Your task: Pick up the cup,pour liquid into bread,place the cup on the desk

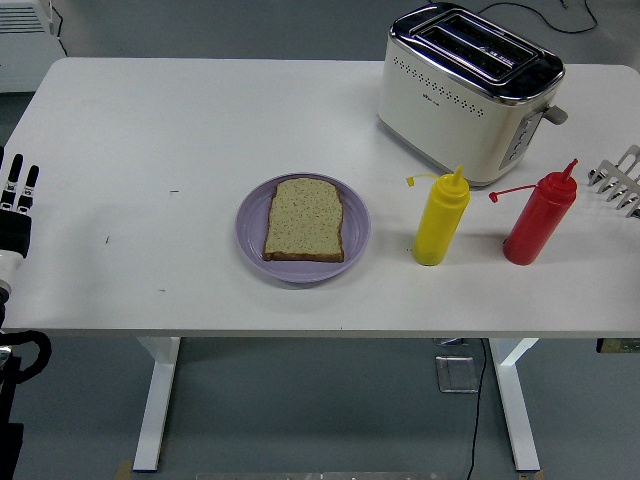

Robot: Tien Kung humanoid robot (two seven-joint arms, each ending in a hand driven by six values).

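- The left hand (17, 205) rests at the table's (150, 130) 9 o'clock edge, black fingers straight and pointing up toward 12 o'clock, relaxed and holding nothing.
- The right hand (618, 180) is out of view; the pale prongs at the 3 o'clock edge are a metal rack, well apart from everything but the red bottle (539, 220).
- A purple plate (250, 225) sits near the table's middle, a little toward the near edge.
- A slice of bread (304, 219) lies flat on the plate, its crust edge toward 6 o'clock.
- The yellow bottle (440, 220) stands upright at the plate's 3 o'clock, near it but not touching, its small cap hanging off toward 9 o'clock.
- The red bottle stands upright at the yellow bottle's 3 o'clock, apart from it, nozzle tilted toward 1 o'clock, cap strap reaching toward the yellow one.
- A cream toaster (465, 95) with a chrome top stands at 12 o'clock of the bottles, near the far edge.
- No cup shows; the two squeeze bottles are the only pourable things.
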